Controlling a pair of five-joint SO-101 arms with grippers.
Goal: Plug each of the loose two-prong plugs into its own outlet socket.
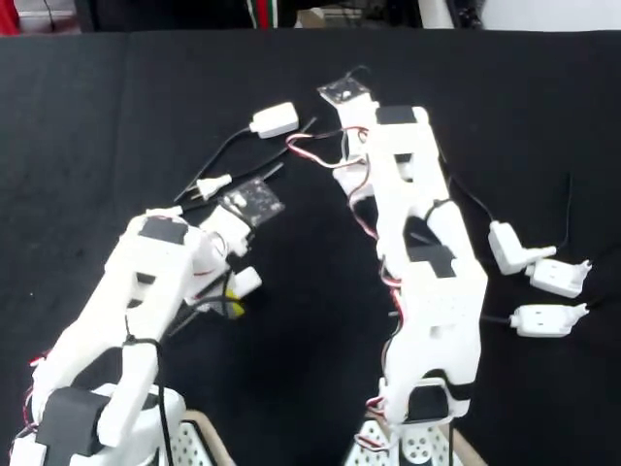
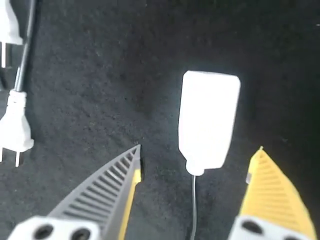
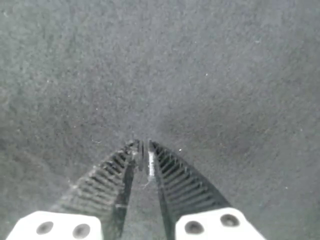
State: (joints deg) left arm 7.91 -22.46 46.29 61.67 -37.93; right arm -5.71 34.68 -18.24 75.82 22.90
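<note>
hovering with my left claw (image 2: 199,149) spread wide astride the white socket (image 2: 209,120), right claw (image 3: 144,152) clenched on nothing, i judge the job well along, though two plugs (image 2: 15,125) lie loose beside that socket.

A black cloth (image 1: 87,107) lies flat throughout. Beyond its far edge are a red shape (image 1: 260,10) and a white surface (image 1: 553,12).

Bright, diffuse light seems to come from overhead. In the high view the black worktop (image 1: 291,330) swallows it and carries hardly any shadow, while the white arms (image 1: 427,282) glare. A brighter strip of room shows at 12 o'clock. In the left wrist view the white block (image 2: 209,117) is blown out.
</note>
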